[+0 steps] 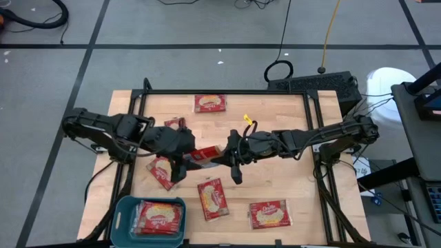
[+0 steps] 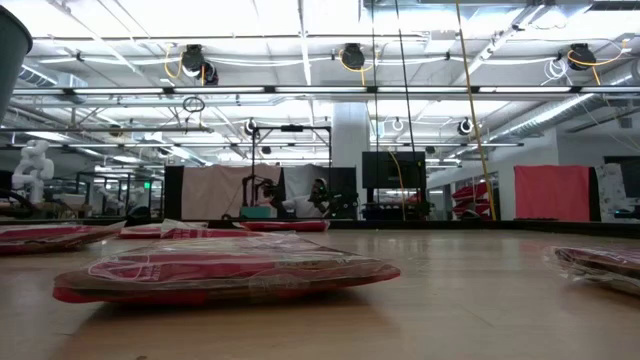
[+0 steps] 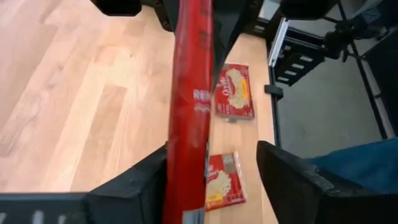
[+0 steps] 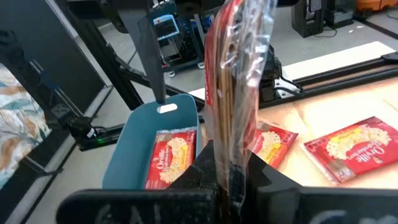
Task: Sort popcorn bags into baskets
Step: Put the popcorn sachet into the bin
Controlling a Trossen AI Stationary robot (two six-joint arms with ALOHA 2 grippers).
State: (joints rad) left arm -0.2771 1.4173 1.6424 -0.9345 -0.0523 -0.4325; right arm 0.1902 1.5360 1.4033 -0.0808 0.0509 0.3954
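Mid-frame handover: both claws meet on one popcorn bag (image 1: pixel 204 155).
Your right claw (image 4: pixel 231 180) is clamped on the bag's edge (held upright above the tabletop (image 1: pixel 289 138)); your left claw (image 3: pixel 211 177) stands open around it. The teal basket (image 1: pixel 125 207) sits lower left.

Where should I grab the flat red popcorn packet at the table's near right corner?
Red popcorn packet: descend from above, spanning its shorter width, likely. It lies flat with bare table around it. The right gripper is nearest but shut on another packet.
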